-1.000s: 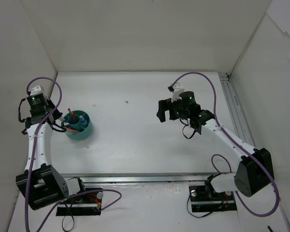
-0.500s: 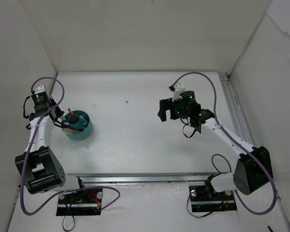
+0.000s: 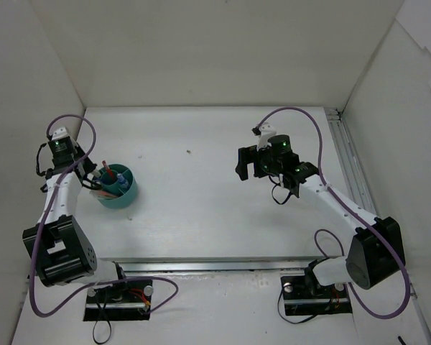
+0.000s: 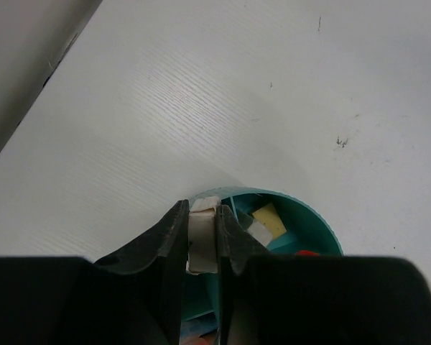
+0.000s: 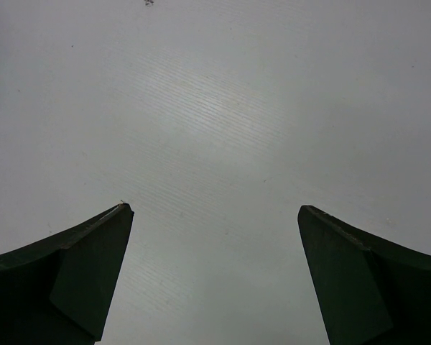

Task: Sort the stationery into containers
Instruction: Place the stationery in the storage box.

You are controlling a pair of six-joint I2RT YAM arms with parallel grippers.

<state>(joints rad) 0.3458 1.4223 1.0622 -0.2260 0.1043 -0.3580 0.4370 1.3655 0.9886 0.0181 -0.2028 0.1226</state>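
Note:
The round teal cup [image 3: 118,187] stands at the table's left and holds pens and a blue-capped tube. In the left wrist view its rim [image 4: 302,207] shows a yellow eraser [image 4: 269,219] and a white one [image 4: 258,231] inside. My left gripper [image 3: 93,180] is at the cup's left rim, shut on a white eraser [image 4: 202,237] held upright between the fingers over the cup's edge. My right gripper [image 3: 246,164] hangs open and empty above bare table at mid-right; in its wrist view its fingertips [image 5: 122,212] stand wide apart.
White walls enclose the table on the left, back and right. A metal rail [image 3: 345,154] runs along the right edge. Small dark specks [image 3: 189,152] mark the table surface.
The left arm has moved a little down and toward the cup and its gripper is still moving at the cup's left rim. The right arm has barely moved.

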